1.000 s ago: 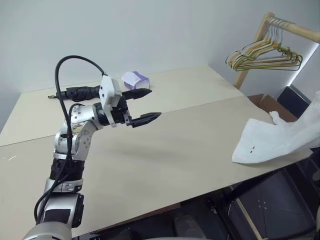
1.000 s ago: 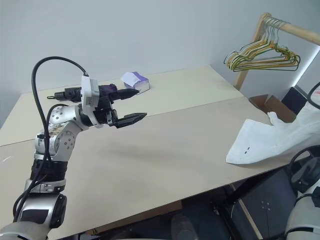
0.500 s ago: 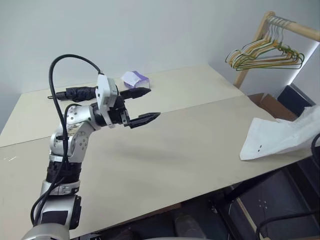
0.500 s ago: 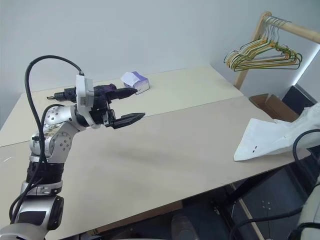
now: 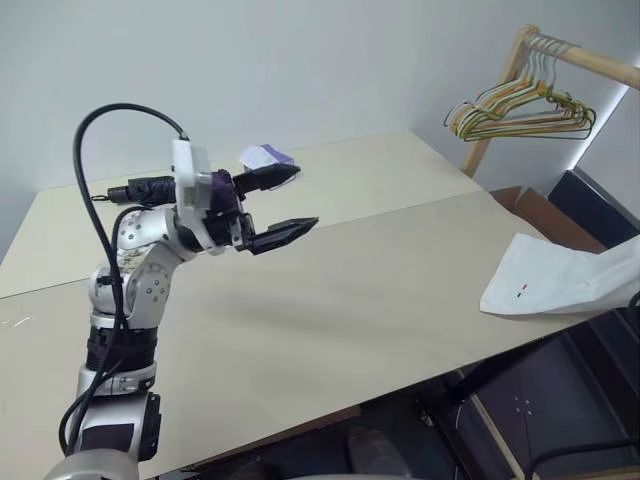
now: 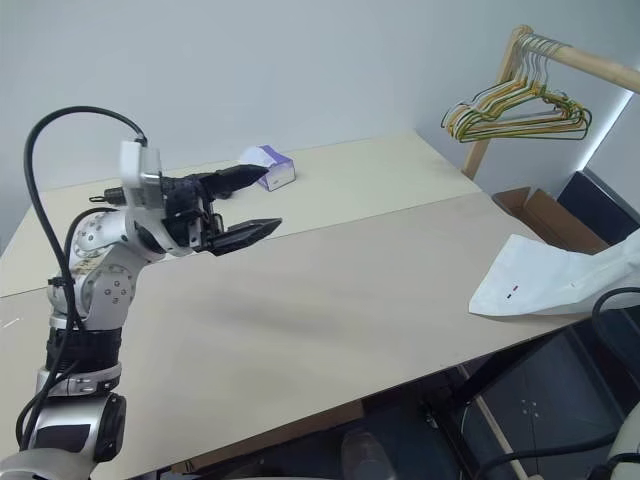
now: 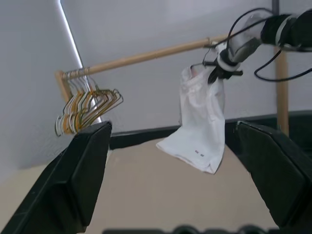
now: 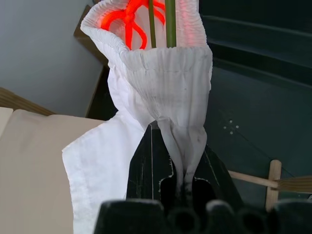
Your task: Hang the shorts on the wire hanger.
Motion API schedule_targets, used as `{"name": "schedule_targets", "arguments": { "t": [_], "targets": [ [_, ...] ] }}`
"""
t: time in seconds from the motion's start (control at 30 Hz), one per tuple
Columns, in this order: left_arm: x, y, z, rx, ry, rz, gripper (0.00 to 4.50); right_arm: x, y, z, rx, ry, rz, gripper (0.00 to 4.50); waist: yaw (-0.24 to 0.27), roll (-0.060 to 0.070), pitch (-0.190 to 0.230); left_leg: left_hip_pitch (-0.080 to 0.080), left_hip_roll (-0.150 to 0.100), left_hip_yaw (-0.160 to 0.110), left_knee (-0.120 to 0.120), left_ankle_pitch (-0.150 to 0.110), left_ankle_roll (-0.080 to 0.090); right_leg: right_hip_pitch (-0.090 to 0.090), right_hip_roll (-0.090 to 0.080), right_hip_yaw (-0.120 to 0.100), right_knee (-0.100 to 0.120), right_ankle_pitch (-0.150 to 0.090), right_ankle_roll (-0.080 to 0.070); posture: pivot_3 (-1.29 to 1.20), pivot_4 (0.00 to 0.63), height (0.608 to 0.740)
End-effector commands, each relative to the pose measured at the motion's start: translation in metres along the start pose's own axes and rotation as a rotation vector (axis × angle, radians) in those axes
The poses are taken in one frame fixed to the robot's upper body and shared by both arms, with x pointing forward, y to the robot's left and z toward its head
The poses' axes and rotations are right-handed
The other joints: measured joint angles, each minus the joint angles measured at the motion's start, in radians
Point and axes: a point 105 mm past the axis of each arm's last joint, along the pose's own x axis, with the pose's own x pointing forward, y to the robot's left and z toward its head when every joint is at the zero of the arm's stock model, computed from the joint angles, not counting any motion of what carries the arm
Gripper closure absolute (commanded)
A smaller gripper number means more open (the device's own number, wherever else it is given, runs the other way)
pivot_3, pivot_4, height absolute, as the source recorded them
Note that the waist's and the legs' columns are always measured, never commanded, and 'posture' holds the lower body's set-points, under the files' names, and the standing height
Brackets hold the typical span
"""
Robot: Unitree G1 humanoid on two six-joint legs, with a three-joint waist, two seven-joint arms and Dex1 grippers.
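Shorts (image 7: 197, 119) hung from your right gripper (image 7: 217, 73), clamped on bunched waistband, hem resting on tabletop (image 5: 380, 290) edge. Left gripper (image 5: 275, 205) stood wide open, empty, well apart. Risk judged: thin pinch could slip; green wire hanger (image 8: 170, 22) inside waistband could snag.

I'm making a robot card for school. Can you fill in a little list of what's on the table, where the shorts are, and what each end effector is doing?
table: pale wooden top
shorts: white, hanging with the hem on the table's right edge
shorts held by: right end effector, shut on the gathered waistband
inside the waistband: red cord and two thin green rods
left end effector: open, raised over the table, holding nothing
tissue box: purple-white, at the table's far side
hangers: bunch on a wooden rail, past the table's far right corner
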Motion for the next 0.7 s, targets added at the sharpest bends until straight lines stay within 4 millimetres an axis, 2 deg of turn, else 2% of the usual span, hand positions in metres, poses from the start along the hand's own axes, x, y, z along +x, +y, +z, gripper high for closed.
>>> {"name": "schedule_targets", "arguments": {
  "t": [0.03,0.17,0.33,0.43,0.6,0.7],
  "targets": [
    [-0.002,-0.002,0.011,0.024,-0.042,-0.017,0.03,-0.002,-0.007,0.009,0.016,-0.041,-0.014,4.21,0.001,0.000,0.000,0.000,0.000,0.000,0.000,0.000,0.000,0.000,0.000,0.000,0.000,0.000,0.000,-0.22,0.000,0.740],
    [-0.001,-0.004,0.008,0.025,-0.038,-0.025,0.00,-0.006,-0.009,0.014,0.004,-0.054,-0.034,3.05,0.001,0.000,0.000,0.000,0.000,0.000,0.000,0.000,0.000,0.000,0.000,0.000,0.000,0.001,-0.001,-0.23,0.000,0.740],
    [0.000,-0.005,0.003,0.029,-0.019,-0.025,0.00,-0.011,-0.001,0.019,-0.027,-0.064,-0.027,1.26,0.001,0.000,0.000,0.000,0.000,0.000,0.000,0.000,0.000,0.000,0.000,0.000,0.000,0.001,-0.001,-0.23,0.000,0.740],
    [0.000,-0.005,0.001,0.029,-0.012,-0.024,0.00,-0.018,0.006,0.030,-0.109,-0.115,-0.054,0.14,0.001,0.000,0.000,0.000,0.000,0.000,0.000,0.000,0.000,0.000,0.000,0.000,0.000,0.001,-0.001,-0.23,0.000,0.740],
    [0.000,-0.003,0.001,0.027,-0.013,-0.015,0.00,-0.040,0.017,0.049,-0.280,-0.248,-0.206,0.04,0.001,0.001,0.000,0.000,0.000,0.000,0.000,0.000,0.000,-0.001,0.000,0.001,0.000,0.001,-0.001,-0.22,0.000,0.740],
    [0.001,0.001,0.000,0.016,-0.016,0.011,0.00,-0.064,0.039,0.052,-0.393,-0.372,-0.255,0.04,0.003,0.002,0.000,-0.001,0.000,0.000,0.000,0.000,0.000,-0.001,0.000,0.001,0.001,0.001,-0.001,-0.24,0.000,0.740]
  ]
}}
